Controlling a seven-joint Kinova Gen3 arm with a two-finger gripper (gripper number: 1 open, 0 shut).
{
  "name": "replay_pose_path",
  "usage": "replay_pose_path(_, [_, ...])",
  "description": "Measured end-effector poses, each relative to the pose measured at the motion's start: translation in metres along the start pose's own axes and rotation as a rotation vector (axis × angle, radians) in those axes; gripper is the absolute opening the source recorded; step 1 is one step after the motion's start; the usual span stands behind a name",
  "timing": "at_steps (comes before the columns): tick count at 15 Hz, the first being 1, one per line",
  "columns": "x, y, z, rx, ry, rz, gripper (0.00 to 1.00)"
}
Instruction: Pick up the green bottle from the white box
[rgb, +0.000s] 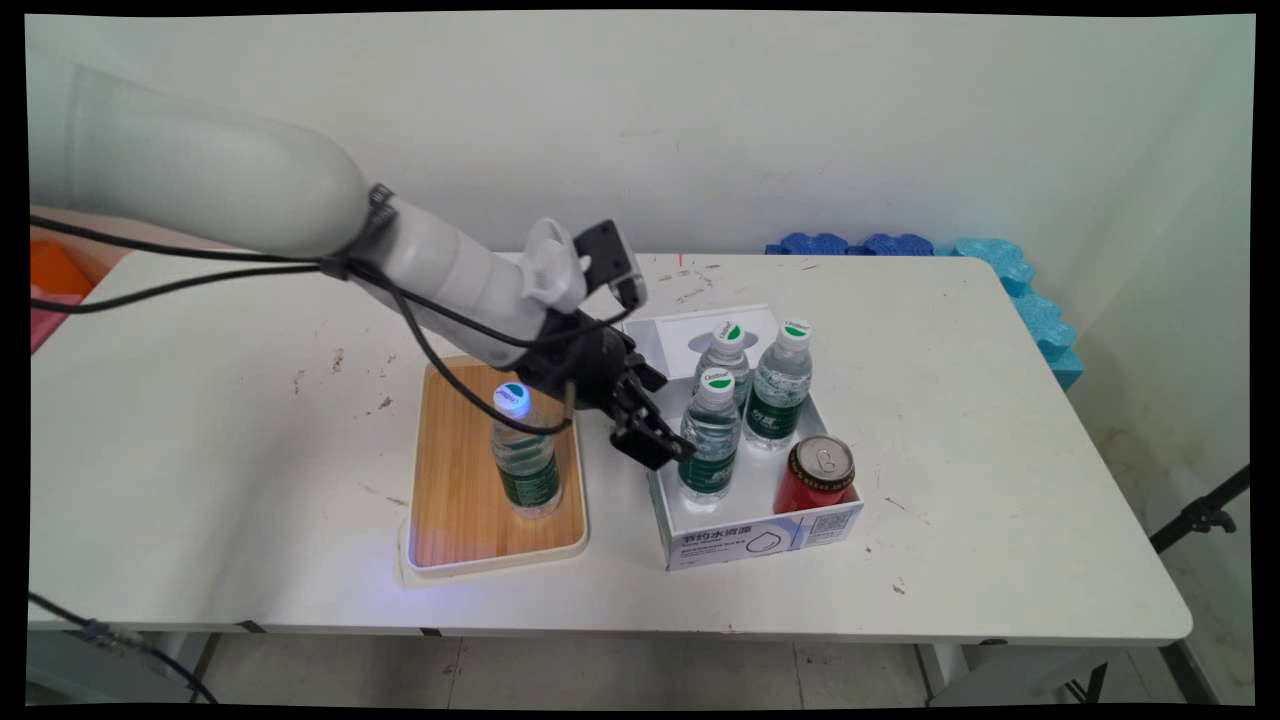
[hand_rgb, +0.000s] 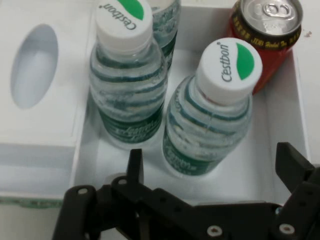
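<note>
The white surface (rgb: 250, 480) is bare across its left part and down its right side, with a narrow free strip along the near edge in front of the tray and the box. A wooden tray (rgb: 455, 500) with a pale rim lies left of centre, and one water bottle (rgb: 525, 455) stands upright on it, toward its right side. Just right of the tray sits an open white cardboard box (rgb: 760, 535). Inside it stand three water bottles with white-and-green caps and a red can (rgb: 817, 475) in the near right corner. The box's far flap, with an oval cut-out, lies flat behind them.

The hand (rgb: 655, 440) hangs over the box's left wall, tilted down toward the near bottle (rgb: 712, 440), which is just beside its tips. Its fingers (hand_rgb: 135, 165) are spread wide with nothing between them. In the hand view that near bottle stands between the two fingertips and a little beyond them, a second bottle (hand_rgb: 127, 75) to its left and the can behind on the right. A third bottle is mostly hidden behind the second.
</note>
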Motion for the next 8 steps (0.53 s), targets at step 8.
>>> replay_pose_path(8, [0.001,0.002,0.042,-0.01,0.018,0.007,1.0])
